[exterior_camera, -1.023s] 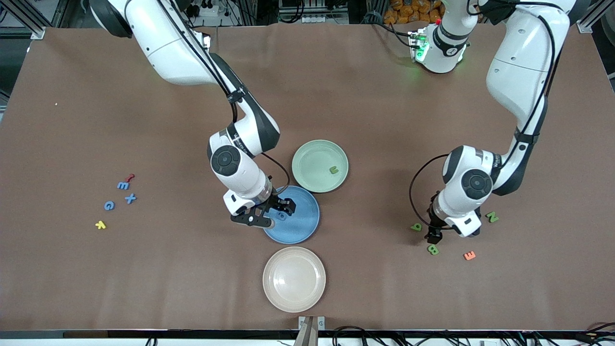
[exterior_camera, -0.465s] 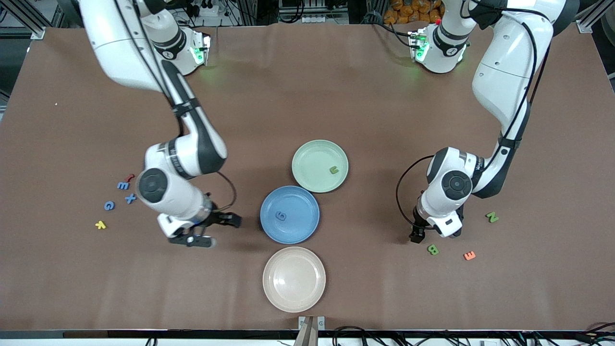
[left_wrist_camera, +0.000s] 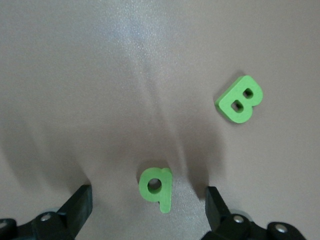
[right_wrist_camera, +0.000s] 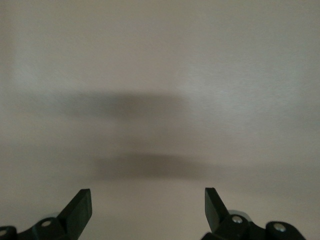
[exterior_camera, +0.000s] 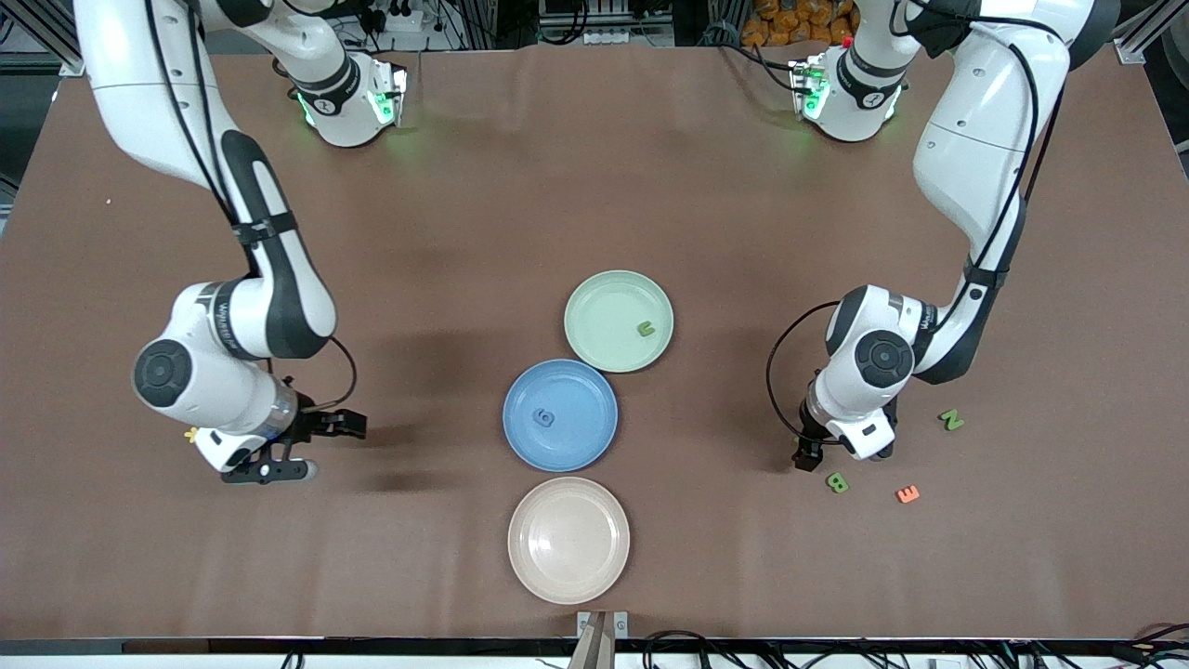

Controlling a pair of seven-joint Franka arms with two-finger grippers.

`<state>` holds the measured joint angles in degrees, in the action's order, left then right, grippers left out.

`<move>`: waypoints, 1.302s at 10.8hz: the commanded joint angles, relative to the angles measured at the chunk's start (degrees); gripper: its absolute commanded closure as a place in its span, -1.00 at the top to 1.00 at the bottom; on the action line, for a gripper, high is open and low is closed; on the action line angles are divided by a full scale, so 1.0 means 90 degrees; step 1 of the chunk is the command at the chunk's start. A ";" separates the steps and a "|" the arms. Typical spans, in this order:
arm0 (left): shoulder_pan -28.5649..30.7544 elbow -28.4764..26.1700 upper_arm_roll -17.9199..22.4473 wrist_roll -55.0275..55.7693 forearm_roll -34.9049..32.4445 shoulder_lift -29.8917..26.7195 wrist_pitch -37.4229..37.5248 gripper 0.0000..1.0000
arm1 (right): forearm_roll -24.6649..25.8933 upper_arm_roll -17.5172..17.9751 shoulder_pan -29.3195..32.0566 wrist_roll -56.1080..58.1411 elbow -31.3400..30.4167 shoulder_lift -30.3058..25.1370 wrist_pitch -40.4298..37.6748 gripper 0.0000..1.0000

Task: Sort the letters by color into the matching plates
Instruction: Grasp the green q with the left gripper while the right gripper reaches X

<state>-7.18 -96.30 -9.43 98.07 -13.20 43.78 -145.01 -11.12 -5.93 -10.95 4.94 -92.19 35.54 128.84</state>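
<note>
Open left gripper (left_wrist_camera: 148, 210) straddling green q (left_wrist_camera: 157, 188), green B (left_wrist_camera: 240, 99) near

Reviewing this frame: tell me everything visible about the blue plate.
The blue plate is round and shallow, a medium matte blue with a raised rim, lying flat on the brown table. It sits between the mint green plate, farther from the front camera, and the cream plate, nearer; its rim looks to meet or nearly meet the green plate's. One small blue letter lies inside it, off-centre. Neither end effector is over it.
</note>
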 commanded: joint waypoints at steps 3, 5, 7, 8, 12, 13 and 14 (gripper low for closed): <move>0.0036 0.0143 0.0052 -0.0262 0.0080 0.0145 0.0086 1.00 | 0.0102 -0.0093 0.0971 0.2660 -0.0899 -0.0550 0.0020 1.00; 0.0036 0.0143 0.0052 -0.0262 0.0080 0.0214 0.0086 1.00 | 0.0238 -0.0093 0.1332 0.3520 -0.1093 -0.0589 0.0030 1.00; 0.0036 0.0143 0.0052 -0.0262 0.0080 0.0224 0.0077 1.00 | 0.0502 -0.0093 0.1636 0.3961 -0.1240 -0.0667 0.0030 1.00; 0.0036 0.0143 0.0052 -0.0272 0.0070 0.0243 0.0077 1.00 | 0.0513 -0.0093 0.1695 0.4069 -0.1386 -0.0726 0.0069 1.00; 0.0036 0.0143 0.0061 0.0223 0.0099 0.0214 0.0086 -1.00 | 0.0513 -0.0074 0.1744 0.4110 -0.2362 -0.0912 0.1091 1.00; 0.0046 0.0143 0.0061 0.0323 0.0099 0.0195 0.0086 -1.00 | 0.0513 -0.0064 0.1744 0.4110 -0.2606 -0.0912 0.1404 1.00; 0.0046 0.0143 0.0061 0.0334 0.0109 0.0194 0.0086 -1.00 | 0.0513 -0.0054 0.1744 0.4110 -0.2744 -0.0921 0.1533 1.00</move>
<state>-6.80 -95.38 -9.22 99.54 -13.19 44.52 -144.86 -7.45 -7.38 3.97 41.19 -110.87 30.09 138.68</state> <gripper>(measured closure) 0.396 0.000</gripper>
